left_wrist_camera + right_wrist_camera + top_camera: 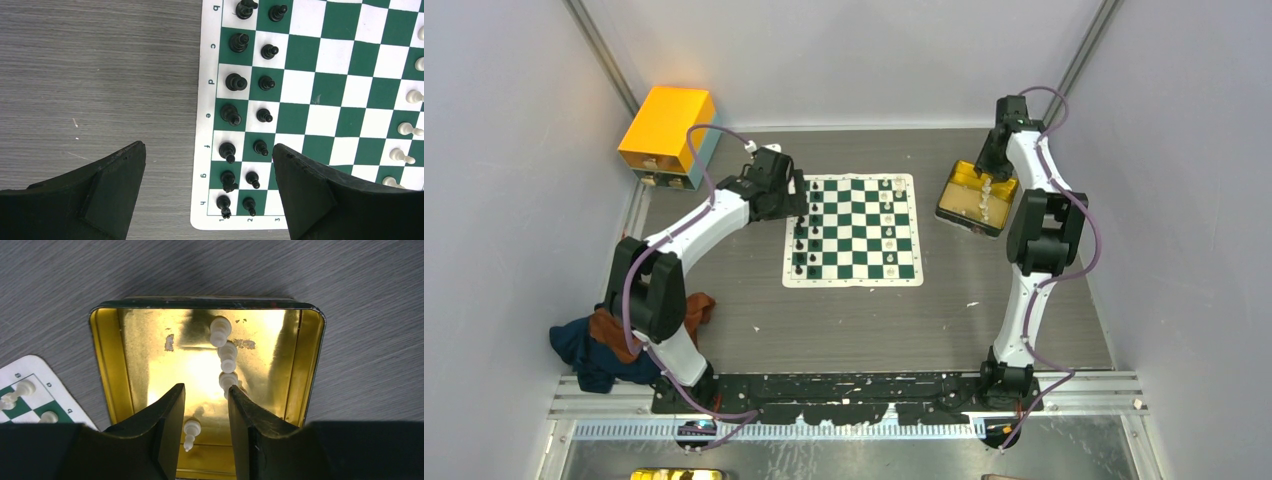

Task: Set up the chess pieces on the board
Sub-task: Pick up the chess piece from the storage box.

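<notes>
**Black side set, white side half done**

Black pieces (235, 82) stand in two neat files along the 9 o'clock edge of the board (852, 230) in the top view. That side looks finished or very nearly so, though the arm hides part of it. Along the 3 o'clock edge only some white pieces (890, 235) are standing, with the back row behind the pawns mostly empty, so I judge the job well past halfway. At least four spare white pieces (227, 357) lie in the yellow tray (107, 360), which sits on the table at 3 o'clock of the board, just beside it.

The left gripper (208, 150) hangs over the board's 9 o'clock border with its fingers spread wide and nothing between them. The right gripper (205, 389) is poised above the tray with its fingers a narrow gap apart, gripping nothing. One spare piece lies on the tray floor below that gap, nearer the left finger. What is left, by my reading, is carrying the spare pieces across and standing them in the back row.
</notes>
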Controlling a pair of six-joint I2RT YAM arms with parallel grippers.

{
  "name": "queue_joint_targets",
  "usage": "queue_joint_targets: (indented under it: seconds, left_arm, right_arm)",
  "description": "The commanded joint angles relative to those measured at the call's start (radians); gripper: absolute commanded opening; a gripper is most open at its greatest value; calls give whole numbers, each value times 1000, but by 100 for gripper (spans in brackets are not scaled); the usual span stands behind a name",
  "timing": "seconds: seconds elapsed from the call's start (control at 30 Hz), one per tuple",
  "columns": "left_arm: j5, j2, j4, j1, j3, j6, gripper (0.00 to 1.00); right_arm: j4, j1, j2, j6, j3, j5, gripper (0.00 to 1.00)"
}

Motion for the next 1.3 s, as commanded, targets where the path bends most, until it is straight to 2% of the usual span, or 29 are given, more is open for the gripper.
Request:
queue_joint_targets:
  seconds: [0.0, 0.67, 1.27]
  left_arm:
    - [0, 13, 31, -2, 28, -1, 98]
    - [-11, 74, 14, -1, 80, 9, 98]
    - [-10, 132, -2, -2, 144, 6, 98]
  right_arm:
    - [33, -15, 19, 8, 39, -9, 43]
    - [9, -38, 152, 8, 192, -33, 43]
    - [12, -57, 185, 17, 206, -63, 42]
